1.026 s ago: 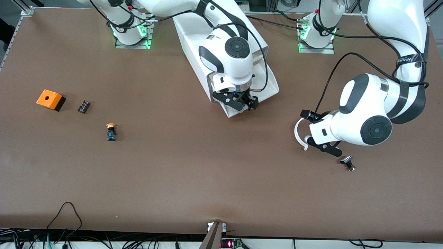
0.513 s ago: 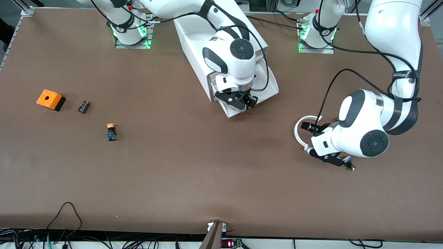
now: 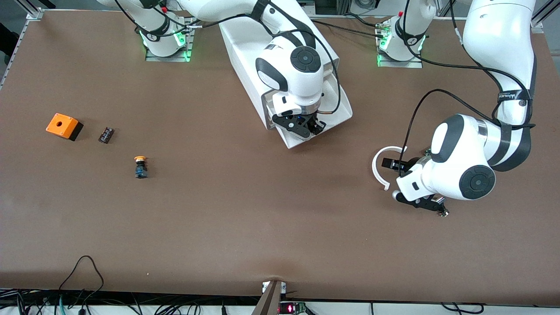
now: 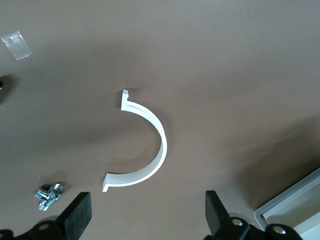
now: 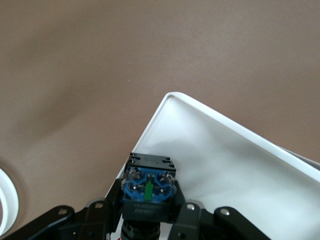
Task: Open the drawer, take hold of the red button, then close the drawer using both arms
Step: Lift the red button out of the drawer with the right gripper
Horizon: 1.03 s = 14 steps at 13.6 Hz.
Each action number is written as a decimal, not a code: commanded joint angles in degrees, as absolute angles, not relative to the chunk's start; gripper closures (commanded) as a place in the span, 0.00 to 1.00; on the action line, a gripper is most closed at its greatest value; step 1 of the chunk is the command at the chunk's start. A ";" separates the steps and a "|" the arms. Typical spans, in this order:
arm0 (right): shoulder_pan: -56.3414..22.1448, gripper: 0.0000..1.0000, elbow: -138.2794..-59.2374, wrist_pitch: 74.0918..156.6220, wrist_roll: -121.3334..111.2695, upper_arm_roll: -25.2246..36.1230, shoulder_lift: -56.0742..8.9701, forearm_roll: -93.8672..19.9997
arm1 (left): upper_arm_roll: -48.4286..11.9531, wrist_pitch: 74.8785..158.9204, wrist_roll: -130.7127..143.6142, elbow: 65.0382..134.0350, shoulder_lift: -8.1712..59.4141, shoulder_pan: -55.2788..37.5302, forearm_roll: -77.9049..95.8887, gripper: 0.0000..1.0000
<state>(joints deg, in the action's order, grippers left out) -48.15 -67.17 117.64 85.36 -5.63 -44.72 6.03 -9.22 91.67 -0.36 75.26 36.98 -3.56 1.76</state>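
Your right gripper [image 3: 306, 127] sat clamped on the blue-based push-button [image 5: 148, 192] over the pulled-out shallow white drawer [image 3: 341, 114], your left gripper [image 4: 147, 217] hung spread apart over a white plastic half-ring [image 4: 145, 150] toward the left arm's end of the brown table [image 3: 218, 218].

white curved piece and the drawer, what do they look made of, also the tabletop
The white curved piece: looks like matte moulded or printed plastic, with crisp edges and a small end tab. The drawer: smooth white, thin-walled with a rounded rim and soft sheen, probably plastic, though painted metal can't be ruled out. The tabletop: a flat brown matte surface without glare; its material is unclear.
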 commanded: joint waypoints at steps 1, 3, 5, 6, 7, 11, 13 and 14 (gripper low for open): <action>-48.17 1.00 -67.33 115.67 85.52 -5.54 -41.67 6.77 | -10.02 91.67 4.64 76.11 36.65 -3.78 0.79 0.00; -46.86 1.00 -63.74 112.61 84.56 -5.19 -40.78 6.68 | -10.28 91.76 11.12 76.73 36.39 -3.87 0.88 0.01; -43.96 1.00 -62.06 108.21 78.52 -5.54 -39.47 6.59 | -10.37 92.54 19.20 76.82 36.13 -4.13 2.10 0.01; -41.77 1.00 -62.14 106.98 73.96 -5.62 -37.98 6.33 | -10.37 93.16 23.86 77.43 35.86 -4.57 2.28 0.02; -39.31 1.00 -62.23 105.74 68.78 -5.54 -36.75 5.28 | -10.28 93.86 28.52 78.39 35.34 -5.18 2.20 0.02; -29.81 1.00 -63.62 99.78 46.72 -5.01 -34.11 -0.43 | -11.85 113.66 34.97 97.06 25.87 -4.93 2.46 0.09; -27.17 1.00 -66.34 98.44 38.18 -3.35 -33.32 -0.27 | -13.44 124.32 39.44 106.74 21.64 -4.75 2.46 0.07; -26.03 1.00 -68.71 99.31 33.01 -1.77 -32.27 -0.35 | -15.54 127.67 41.03 110.09 20.32 -4.66 2.55 0.06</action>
